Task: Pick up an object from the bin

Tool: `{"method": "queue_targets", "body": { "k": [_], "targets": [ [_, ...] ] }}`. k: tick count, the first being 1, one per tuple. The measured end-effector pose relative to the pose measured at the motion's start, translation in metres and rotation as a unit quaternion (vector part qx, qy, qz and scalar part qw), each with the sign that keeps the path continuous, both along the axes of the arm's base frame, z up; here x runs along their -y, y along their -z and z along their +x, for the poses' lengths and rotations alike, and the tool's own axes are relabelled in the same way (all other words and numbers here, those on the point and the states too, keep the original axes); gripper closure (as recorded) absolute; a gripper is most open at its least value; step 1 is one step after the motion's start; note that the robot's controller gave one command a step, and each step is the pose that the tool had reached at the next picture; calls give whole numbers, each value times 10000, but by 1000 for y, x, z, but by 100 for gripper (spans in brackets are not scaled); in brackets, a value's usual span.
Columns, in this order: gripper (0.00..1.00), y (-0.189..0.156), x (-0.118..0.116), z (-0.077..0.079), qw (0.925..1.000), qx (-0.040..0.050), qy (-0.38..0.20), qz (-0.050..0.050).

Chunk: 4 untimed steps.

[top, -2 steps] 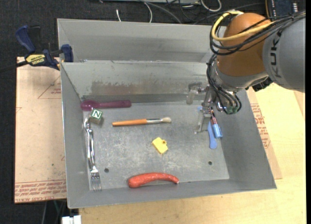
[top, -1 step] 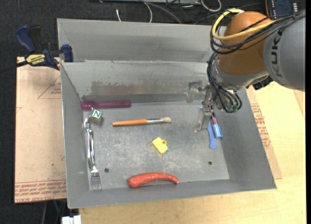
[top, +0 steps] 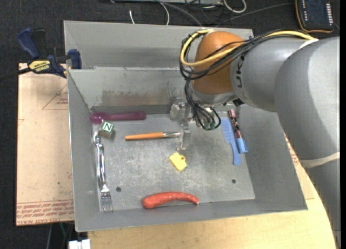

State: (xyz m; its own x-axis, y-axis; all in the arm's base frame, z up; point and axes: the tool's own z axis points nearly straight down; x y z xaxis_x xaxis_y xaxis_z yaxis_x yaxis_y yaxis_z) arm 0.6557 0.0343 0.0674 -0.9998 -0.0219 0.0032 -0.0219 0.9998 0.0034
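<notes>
My claw [top: 183,144] hangs just beyond the small yellow block [top: 178,161], near the metal tip of the orange stick [top: 145,136] lying to that block's far left, probably lined up over the block, though I cannot tell whether it is spread or clenched.

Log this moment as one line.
claw: low over bin centre | beside: orange-handled tool tip | just below in view: yellow block | held: nothing seen
</notes>
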Motion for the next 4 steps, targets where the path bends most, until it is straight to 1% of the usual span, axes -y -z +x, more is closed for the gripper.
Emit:
{"method": "queue_targets", "body": {
  "k": [1, 2, 3, 4],
  "targets": [
    [0, -73, -29, -12, 9981, 105, -602, -23],
    [0, -32, -59, -15, 9996, 10, 267, -7],
    [0, -3, -76, -16, 9999, 117, 116, -13],
    [100, -4, -92, -25, 9999, 83, 67, -1]
  ]
}}
